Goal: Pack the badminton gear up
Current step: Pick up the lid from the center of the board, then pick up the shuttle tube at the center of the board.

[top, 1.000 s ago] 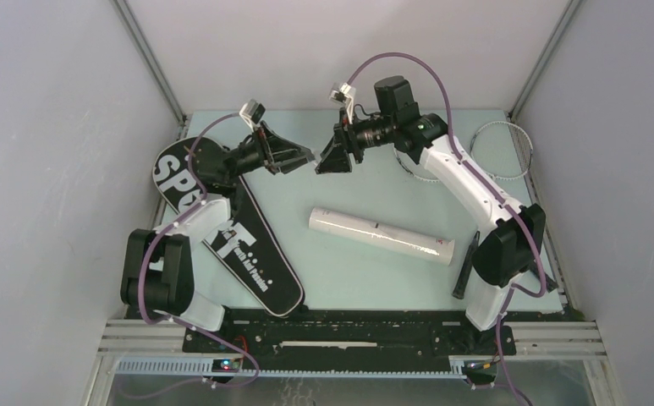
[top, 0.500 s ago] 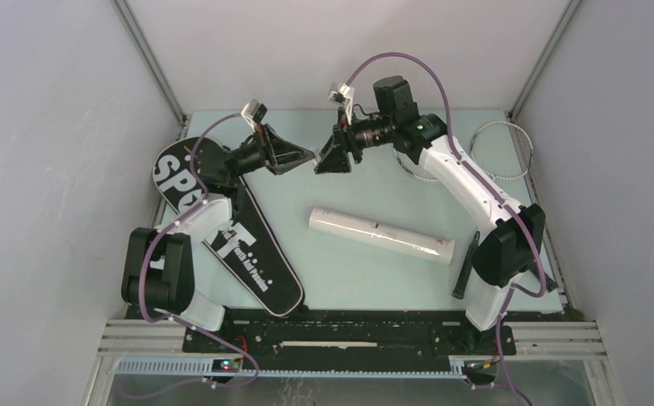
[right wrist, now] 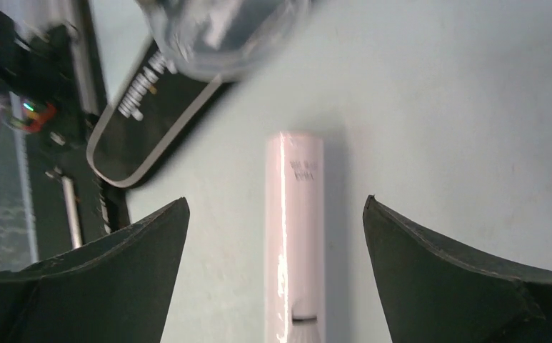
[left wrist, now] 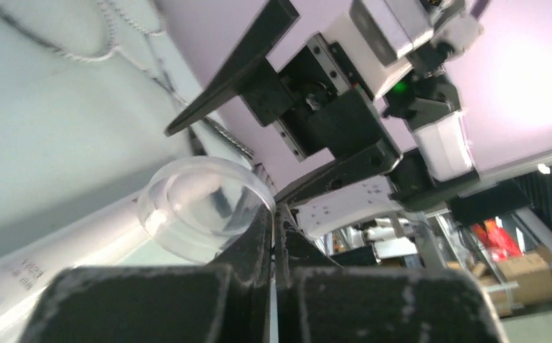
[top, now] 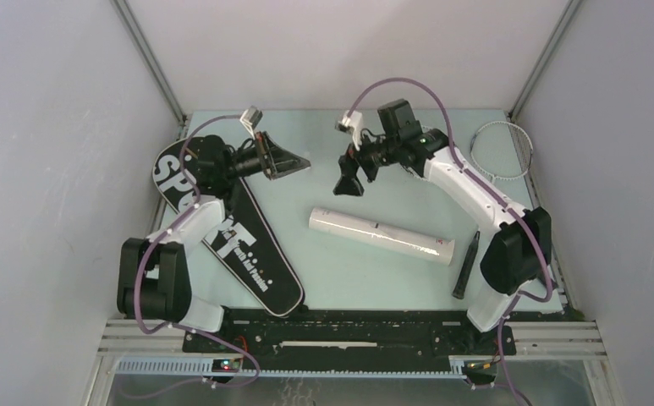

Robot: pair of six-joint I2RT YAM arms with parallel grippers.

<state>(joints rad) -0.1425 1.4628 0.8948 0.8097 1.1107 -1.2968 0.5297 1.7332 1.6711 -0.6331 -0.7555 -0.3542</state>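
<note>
Up off the table (top: 323, 279), the cap (left wrist: 201, 207) was pinched in the tight-closed left gripper (left wrist: 273, 225). The right gripper (top: 350, 178) was spread wide, empty, over the tube (top: 381, 236) lying mid-table. The cap was best lined up straight before pushing.

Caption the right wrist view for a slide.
Open right gripper framing the white tube on the table, black bag and blurred clear cap beyond.
</note>
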